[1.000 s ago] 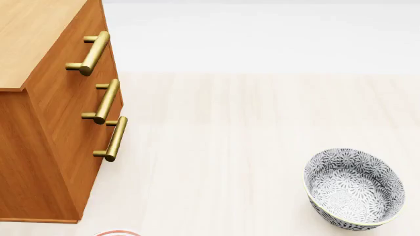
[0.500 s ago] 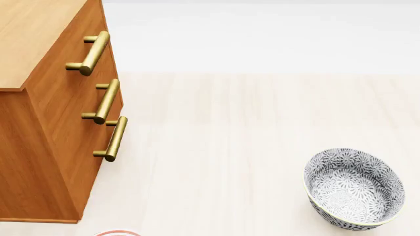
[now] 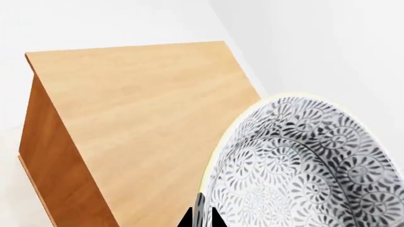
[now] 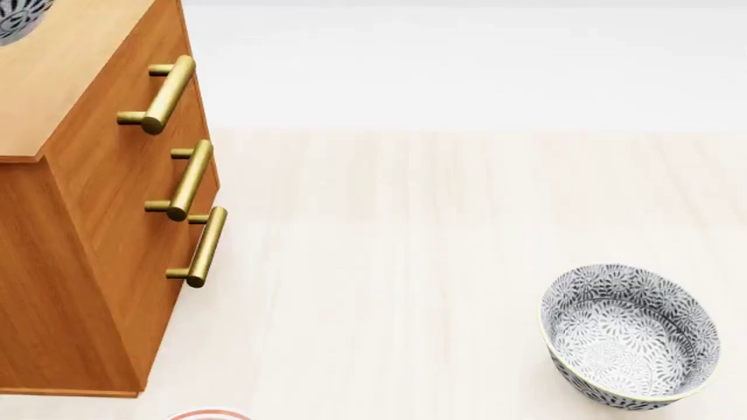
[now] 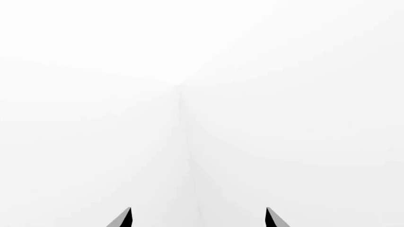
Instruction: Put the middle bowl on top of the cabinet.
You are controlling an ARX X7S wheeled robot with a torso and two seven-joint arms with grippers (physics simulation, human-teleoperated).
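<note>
The middle bowl [image 3: 303, 165], white with a dense grey floral pattern, fills one side of the left wrist view. My left gripper [image 3: 202, 218] is shut on its rim, one dark fingertip on each side of the wall. The bowl hangs tilted over the pale wooden top of the cabinet [image 3: 139, 104]. In the head view only a sliver of this bowl [image 4: 17, 19] shows over the cabinet [image 4: 82, 219] top, at the far left corner. My right gripper [image 5: 198, 218] stands open and faces bare white walls, with nothing between its fingers. Neither arm shows in the head view.
Another patterned bowl [image 4: 631, 337] sits on the pale floor at the right. The edge of a red-ringed plate [image 4: 208, 414] peeks in at the bottom, near the cabinet's foot. Three brass bar handles [image 4: 187, 179] stick out of the cabinet front.
A sliver of the held bowl has come into the head view over the cabinet top at the upper left. The bowl on the floor has not moved.
</note>
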